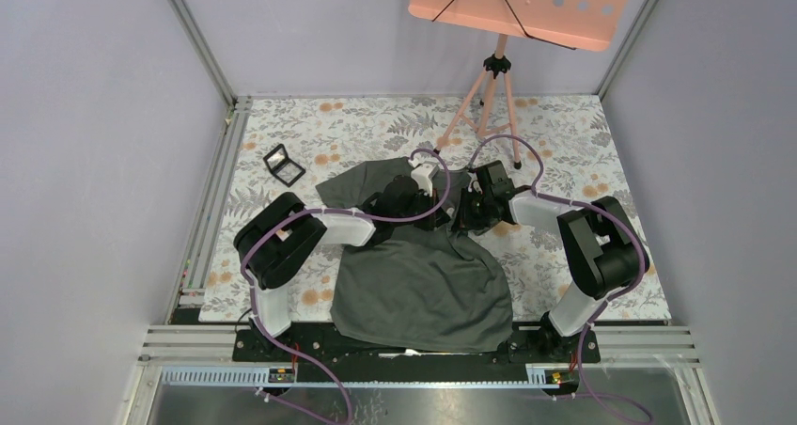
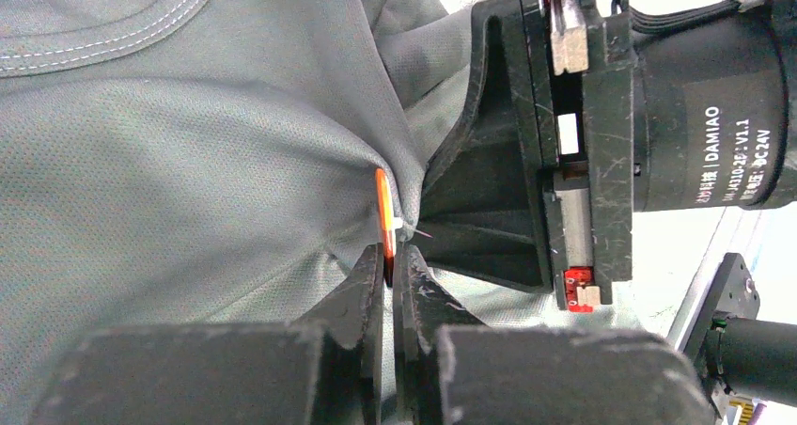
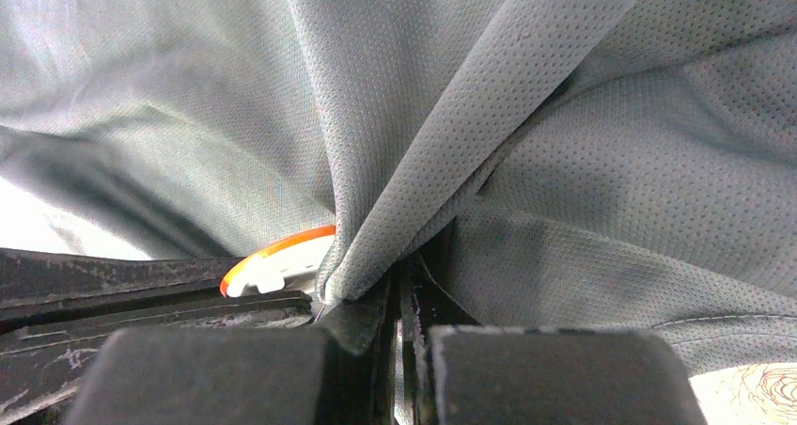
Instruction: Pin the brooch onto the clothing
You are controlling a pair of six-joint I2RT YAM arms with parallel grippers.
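The clothing [image 1: 423,289], a dark grey-green T-shirt, lies on the table's near half with its upper part bunched between both arms. My left gripper [image 2: 389,260] is shut on the brooch [image 2: 384,218], an orange disc seen edge-on and pressed against a raised fold of the clothing [image 2: 188,162]. A thin pin tip shows just right of the brooch. My right gripper [image 3: 397,289] is shut on that fold of the clothing [image 3: 526,115]; the brooch [image 3: 277,260], orange rim and white back, sits just left of its jaws. In the top view the two grippers meet over the shirt, left gripper [image 1: 434,204] and right gripper [image 1: 467,213].
A small black square case [image 1: 284,165] lies open on the floral tablecloth [image 1: 564,143] at the back left. A pink music stand [image 1: 517,2] on a tripod [image 1: 489,96] rises at the back. Grey walls and metal rails [image 1: 216,190] bound the table.
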